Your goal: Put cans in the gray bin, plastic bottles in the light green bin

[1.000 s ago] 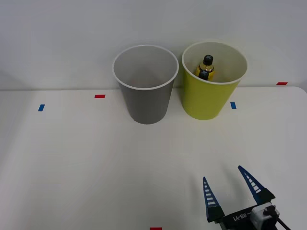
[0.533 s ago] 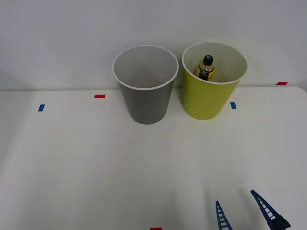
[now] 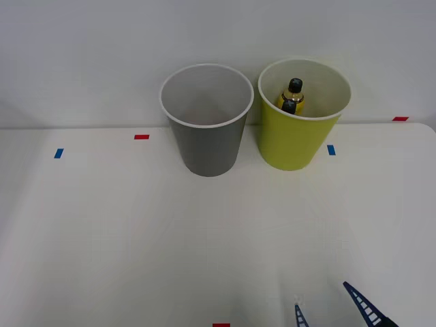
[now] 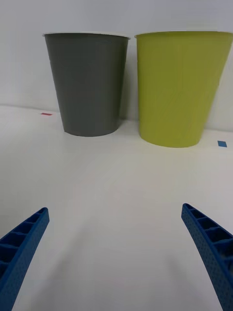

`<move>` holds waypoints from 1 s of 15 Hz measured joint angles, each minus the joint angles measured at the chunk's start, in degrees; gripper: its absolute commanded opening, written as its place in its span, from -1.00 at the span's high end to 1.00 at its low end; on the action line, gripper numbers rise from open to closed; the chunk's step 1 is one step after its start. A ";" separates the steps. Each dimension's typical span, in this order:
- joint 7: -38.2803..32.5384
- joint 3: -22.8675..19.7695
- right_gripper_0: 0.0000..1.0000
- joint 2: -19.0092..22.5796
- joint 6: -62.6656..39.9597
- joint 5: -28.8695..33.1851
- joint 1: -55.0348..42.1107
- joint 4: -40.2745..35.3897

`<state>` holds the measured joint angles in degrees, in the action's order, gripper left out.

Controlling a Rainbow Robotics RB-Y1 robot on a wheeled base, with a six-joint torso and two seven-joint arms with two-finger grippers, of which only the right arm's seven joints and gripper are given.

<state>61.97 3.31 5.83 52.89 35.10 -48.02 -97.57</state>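
While the right gripper (image 3: 332, 308) hangs low over the near edge of the bench (image 3: 122, 231), toward its right corner, its jaws stand wide apart with nothing between them; the wrist view shows both blue ribbed fingers (image 4: 24, 243) spread, with bare bench surface between.

At the far edge of the bench, against the wall, the gray bin (image 3: 206, 129) stands upright, and the light green bin (image 3: 300, 133) stands upright just to its right, the two close together but not touching in the wrist view. Two plastic bottles (image 3: 291, 97) with black caps rest inside the light green bin, leaning toward its near wall. What can be seen of the inside of the gray bin is pale and bare.

Small red and blue tape marks (image 3: 141, 137) lie on the bench near the bins and at the near edge.
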 measured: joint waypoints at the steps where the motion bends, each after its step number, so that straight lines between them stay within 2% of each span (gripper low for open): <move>1: 0.02 0.35 -0.88 0.75 0.00 0.04 -0.33 0.00; 11: 0.92 2.32 -0.88 -0.20 -0.54 -0.53 -1.36 0.01; 15: 1.43 3.20 -0.87 -0.06 -0.85 -2.52 -1.28 0.01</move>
<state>63.40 6.51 5.76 52.04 32.58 -49.30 -97.56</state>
